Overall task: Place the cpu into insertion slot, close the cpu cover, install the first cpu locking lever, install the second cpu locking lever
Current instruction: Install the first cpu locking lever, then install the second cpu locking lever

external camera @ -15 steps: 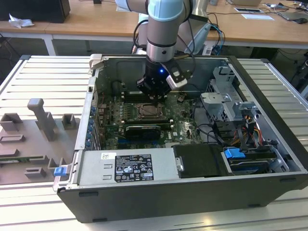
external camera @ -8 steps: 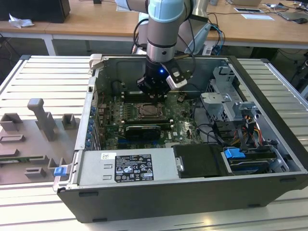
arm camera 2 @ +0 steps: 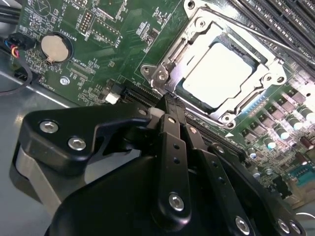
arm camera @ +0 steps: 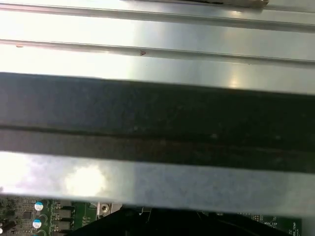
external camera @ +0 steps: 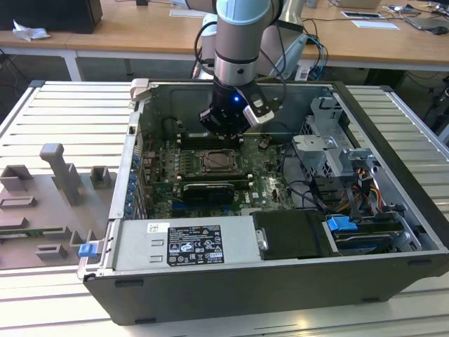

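Observation:
The cpu (arm camera 2: pixel 216 73) lies pale and flat in the insertion slot (external camera: pixel 219 163) in the middle of the green motherboard (external camera: pixel 263 189). The silvery cpu cover (arm camera 2: pixel 172 61) lies down flat around the chip. A thin lever rod (arm camera 2: pixel 256 34) runs along one side of the socket. My gripper (arm camera 2: pixel 169 105) has its black fingers pressed together, their tips right at the socket's metal edge, with nothing seen between them. In the exterior view the gripper (external camera: pixel 224 132) hangs inside the open computer case, just behind the socket.
A white-labelled power supply box (external camera: pixel 186 242) fills the case front. A drive cage (external camera: pixel 330 151) and cables (external camera: pixel 351 200) crowd the exterior view's right. Black memory slots (arm camera 2: pixel 290 19) flank the socket, near a coin battery (arm camera 2: pixel 55 47). The case wall (arm camera: pixel 157 123) is close by.

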Tool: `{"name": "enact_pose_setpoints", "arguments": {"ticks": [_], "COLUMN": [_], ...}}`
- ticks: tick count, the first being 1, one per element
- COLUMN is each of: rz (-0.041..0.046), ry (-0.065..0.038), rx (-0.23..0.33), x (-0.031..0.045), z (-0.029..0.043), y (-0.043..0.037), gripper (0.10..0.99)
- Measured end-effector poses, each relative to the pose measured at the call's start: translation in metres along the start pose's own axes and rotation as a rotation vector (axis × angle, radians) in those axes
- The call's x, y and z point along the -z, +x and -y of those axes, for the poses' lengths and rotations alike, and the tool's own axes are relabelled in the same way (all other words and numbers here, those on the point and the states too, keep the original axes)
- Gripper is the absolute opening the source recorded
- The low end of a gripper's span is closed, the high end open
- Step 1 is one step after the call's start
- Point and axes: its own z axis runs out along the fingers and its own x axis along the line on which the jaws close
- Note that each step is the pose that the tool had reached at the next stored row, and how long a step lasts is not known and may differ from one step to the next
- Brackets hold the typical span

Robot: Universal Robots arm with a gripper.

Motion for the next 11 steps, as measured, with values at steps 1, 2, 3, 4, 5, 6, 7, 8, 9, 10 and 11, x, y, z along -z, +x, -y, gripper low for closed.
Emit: {"name": "enact_pose_setpoints", "arguments": {"ticks": [1, 2, 3, 4, 5, 6, 7, 8, 9, 10, 11], "rz": [0.0, 0.0, 0.0, 0.0, 0.0, 0.0, 0.0, 0.0001, 0.0, 0.0, 0.0], "ry": [0.0, 0.0, 0.0, 0.0, 0.0, 0.0, 0.0, 0.0, 0.0, 0.0, 0.0], "rx": [0.0, 0.0, 0.0, 0.0, 0.0, 0.0, 0.0, 0.0, 0.0, 0.0, 0.0], "x": [0.0, 0.0, 0.0001, 0.0001, 0.0002, 0.0002, 0.0002, 0.0003, 0.0003, 0.0004, 0.0004], "z": [0.0003, 0.0006, 0.0012, 0.0017, 0.0024, 0.0032, 0.0039, 0.0049, 0.0057, 0.0067, 0.0071], "y": [0.0, 0.0001, 0.0001, 0.0001, 0.0002, 0.0002, 0.0003, 0.0004, 0.0004, 0.0004, 0.0005], "gripper": [0.11, 0.11, 0.11, 0.11, 0.11, 0.11, 0.11, 0.11, 0.11, 0.11, 0.11]}}
